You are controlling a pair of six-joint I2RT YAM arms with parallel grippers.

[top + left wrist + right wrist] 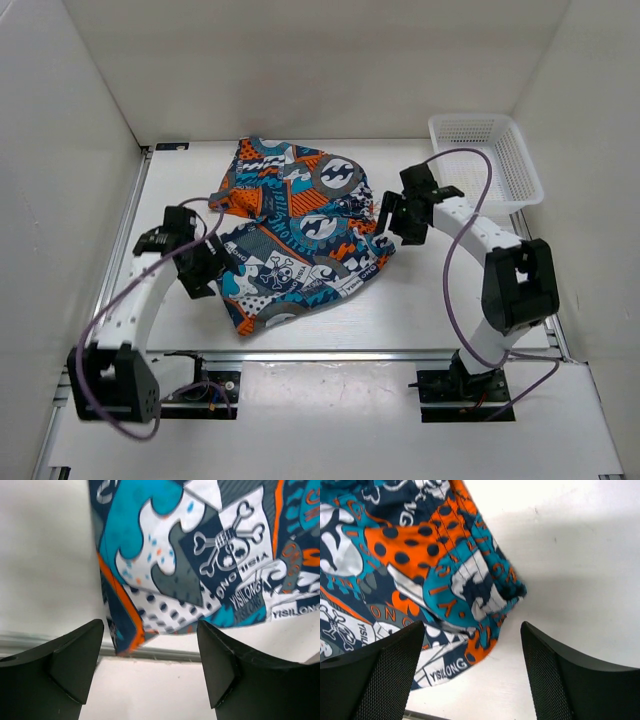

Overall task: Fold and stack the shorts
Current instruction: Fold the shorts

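the shorts (300, 235) lie rumpled in the middle of the table (430, 310), only loosely doubled over. the left gripper (208, 262) hovers at their left side, jaws wide, nothing in them. the right gripper (388, 218) is just the same at the right edge. for a tidy fold, i'd say each one pinches a hem corner low, lifts evenly with the other, and lays it flat, well apart from the basket (480, 150).

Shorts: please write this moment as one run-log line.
shorts: on table, not held | left gripper: open, at left edge | right gripper: open, at right edge | basket: far right
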